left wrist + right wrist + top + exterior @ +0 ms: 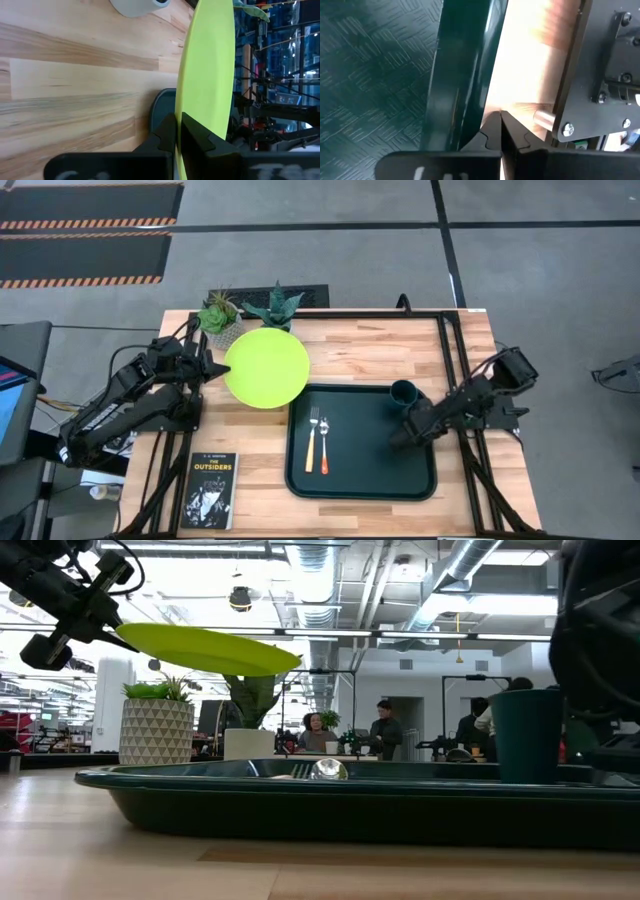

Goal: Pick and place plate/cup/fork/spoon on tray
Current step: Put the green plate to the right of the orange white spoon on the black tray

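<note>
My left gripper is shut on the lime-green plate, held above the table left of the tray's far left corner; in the low view the plate is high in the air. The dark green tray lies on the table. On it the teal cup stands upright at the far right, and the fork and the spoon lie side by side at the left. My right gripper is shut and empty, low just outside the tray's right rim, near side of the cup. My left gripper pinches the plate's rim at its left edge between its two fingers, one above and one below. The fingers come slanting down from the table's left. The plate is lifted clear, nearly flat, its free right side tilted slightly down.
Two potted plants stand at the far edge just behind the plate. A black book lies at the near left. A black metal frame runs around the table's right part. People stand in the room beyond.
</note>
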Robot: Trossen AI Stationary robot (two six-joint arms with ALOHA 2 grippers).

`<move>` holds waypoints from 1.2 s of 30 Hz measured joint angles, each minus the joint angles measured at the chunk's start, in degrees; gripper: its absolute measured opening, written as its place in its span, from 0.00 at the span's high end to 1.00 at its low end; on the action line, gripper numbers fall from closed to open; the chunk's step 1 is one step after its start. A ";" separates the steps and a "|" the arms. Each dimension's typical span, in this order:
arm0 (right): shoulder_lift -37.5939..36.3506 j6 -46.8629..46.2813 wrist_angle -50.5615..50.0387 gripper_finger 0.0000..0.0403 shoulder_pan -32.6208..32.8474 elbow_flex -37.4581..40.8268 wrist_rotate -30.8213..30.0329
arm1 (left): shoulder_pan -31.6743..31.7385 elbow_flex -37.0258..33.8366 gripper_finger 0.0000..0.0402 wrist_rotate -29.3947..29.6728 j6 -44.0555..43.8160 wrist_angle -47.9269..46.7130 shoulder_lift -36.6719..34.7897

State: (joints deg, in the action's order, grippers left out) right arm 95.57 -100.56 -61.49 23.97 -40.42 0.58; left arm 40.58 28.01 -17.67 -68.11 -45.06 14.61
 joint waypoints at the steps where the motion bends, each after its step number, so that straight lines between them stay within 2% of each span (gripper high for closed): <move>1: 0.00 0.75 -0.07 0.98 -0.42 0.00 -0.15 | 0.00 0.00 1.00 0.00 0.25 -0.01 0.00; 13: -0.02 7.74 1.55 0.98 -4.01 -1.29 -3.73 | 0.02 0.00 1.00 0.99 1.67 -0.02 0.00; 21: -0.05 10.10 2.03 0.98 -5.36 -1.75 -3.99 | 0.00 0.00 1.00 1.85 1.63 0.00 0.00; 36: -0.02 18.77 5.72 0.97 -8.44 -6.41 -7.39 | 0.00 0.02 1.00 3.08 1.34 0.00 -0.02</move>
State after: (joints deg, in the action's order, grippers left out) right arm 95.55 -81.79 -55.77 15.52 -46.84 -6.81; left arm 40.58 28.03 -14.59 -66.77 -45.06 14.59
